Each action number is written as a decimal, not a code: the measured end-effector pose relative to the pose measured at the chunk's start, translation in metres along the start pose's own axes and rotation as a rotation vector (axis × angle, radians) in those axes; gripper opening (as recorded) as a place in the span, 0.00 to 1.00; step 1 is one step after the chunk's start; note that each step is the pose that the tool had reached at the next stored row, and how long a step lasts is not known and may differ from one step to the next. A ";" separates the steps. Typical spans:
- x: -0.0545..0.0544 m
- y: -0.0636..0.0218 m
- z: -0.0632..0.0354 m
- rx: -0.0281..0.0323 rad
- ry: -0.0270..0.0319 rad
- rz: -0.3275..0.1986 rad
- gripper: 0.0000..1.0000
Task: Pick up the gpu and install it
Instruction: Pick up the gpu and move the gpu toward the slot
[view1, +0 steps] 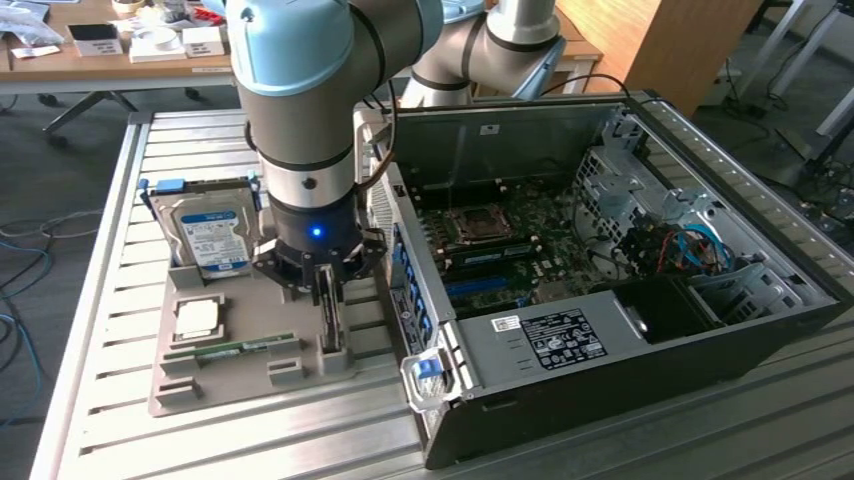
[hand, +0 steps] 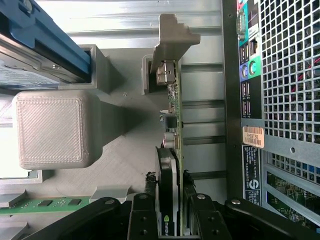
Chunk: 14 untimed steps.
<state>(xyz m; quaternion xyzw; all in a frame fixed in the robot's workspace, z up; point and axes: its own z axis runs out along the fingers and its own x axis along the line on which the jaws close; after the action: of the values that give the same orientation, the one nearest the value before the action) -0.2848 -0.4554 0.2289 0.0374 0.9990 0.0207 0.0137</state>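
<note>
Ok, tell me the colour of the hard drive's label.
Mostly blue; the label shows best in the exterior view.

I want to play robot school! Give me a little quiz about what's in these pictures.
1. What colour is the label on the hard drive?
2. Which thing is the gripper right over? A) the hard drive B) the gpu C) the green memory stick
3. True or false: the computer case has its side open, so you can see the parts inside.

Key: 1 blue; 2 B; 3 true.
</note>
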 end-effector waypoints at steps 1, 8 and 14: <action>0.000 0.0000 0.0000 0.0000 0.0000 0.000 0.33; 0.000 0.0000 0.0000 0.0000 0.0000 0.000 0.27; 0.000 0.0000 0.0000 0.0000 0.0000 0.000 0.27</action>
<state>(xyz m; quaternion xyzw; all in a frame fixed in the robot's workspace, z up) -0.2848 -0.4554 0.2290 0.0373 0.9990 0.0207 0.0137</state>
